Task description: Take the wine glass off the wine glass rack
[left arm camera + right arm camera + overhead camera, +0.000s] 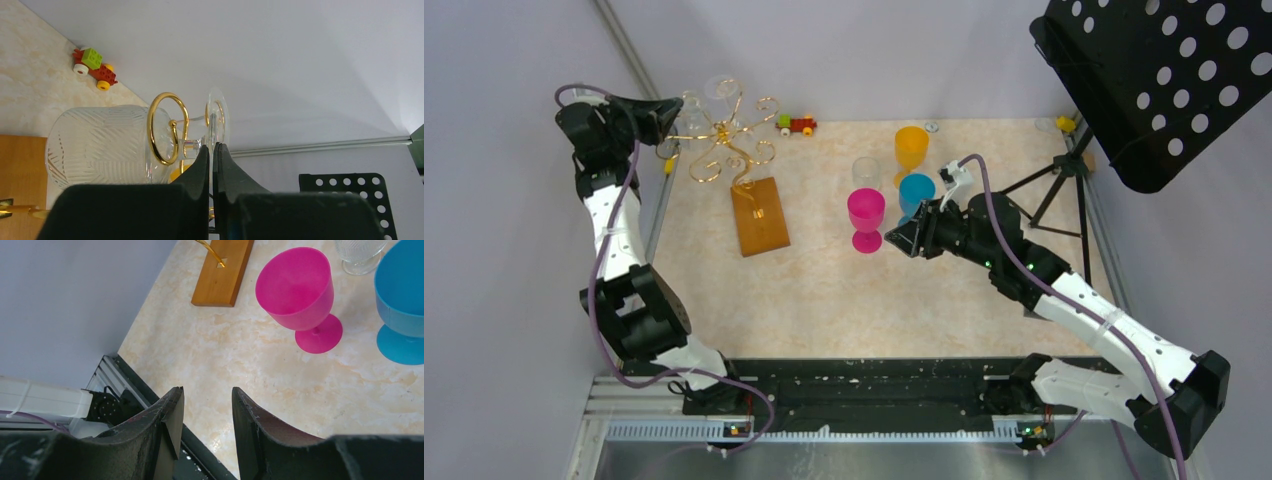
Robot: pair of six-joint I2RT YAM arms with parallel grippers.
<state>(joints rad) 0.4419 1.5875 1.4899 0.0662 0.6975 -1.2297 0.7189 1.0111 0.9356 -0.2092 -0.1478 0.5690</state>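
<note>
The wine glass (100, 145) is clear with a ribbed bowl and hangs in the wine glass rack (724, 140), a gold wire stand with curled arms on a brown wooden base (759, 215). Its stem passes through a gold ring (151, 142) of the rack. My left gripper (214, 147) is shut on the thin edge of the glass's round foot (220, 112). From above, that left gripper (676, 108) sits at the rack's left side, high off the table. My right gripper (206, 395) hangs open over bare table, holding nothing, and in the overhead view this right gripper (894, 240) is just right of the pink goblet.
A pink goblet (865, 212), a blue one (915, 190), an orange one (911, 147) and a clear glass (865, 172) stand mid-table. A toy train (797, 125) lies at the back. A black perforated music stand (1164, 80) on a tripod fills the right rear.
</note>
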